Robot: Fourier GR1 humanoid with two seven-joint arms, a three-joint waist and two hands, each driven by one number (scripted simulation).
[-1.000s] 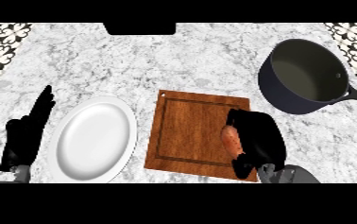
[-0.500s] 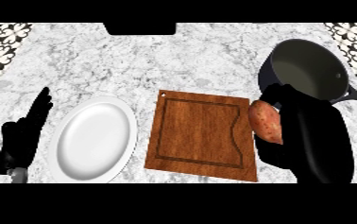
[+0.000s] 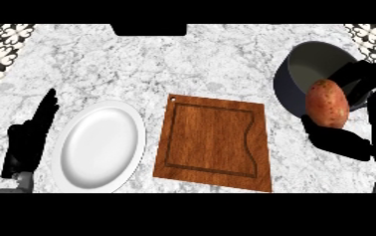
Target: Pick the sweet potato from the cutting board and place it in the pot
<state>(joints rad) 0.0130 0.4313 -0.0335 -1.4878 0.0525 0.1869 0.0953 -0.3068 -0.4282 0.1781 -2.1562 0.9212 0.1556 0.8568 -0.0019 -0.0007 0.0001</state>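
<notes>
We see a grey-veined white marble worktop (image 3: 220, 60), with black-and-white patterned tile (image 3: 16, 32) at both far corners.

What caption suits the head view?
Right robot hand holds the sweet potato at the pot rim.

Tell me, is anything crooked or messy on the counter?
Only the cutting board sits askew, turned at a slant beside the white plate. Nothing is spilled. The right hand holds the sweet potato at the pot rim; the left hand rests open.
</notes>
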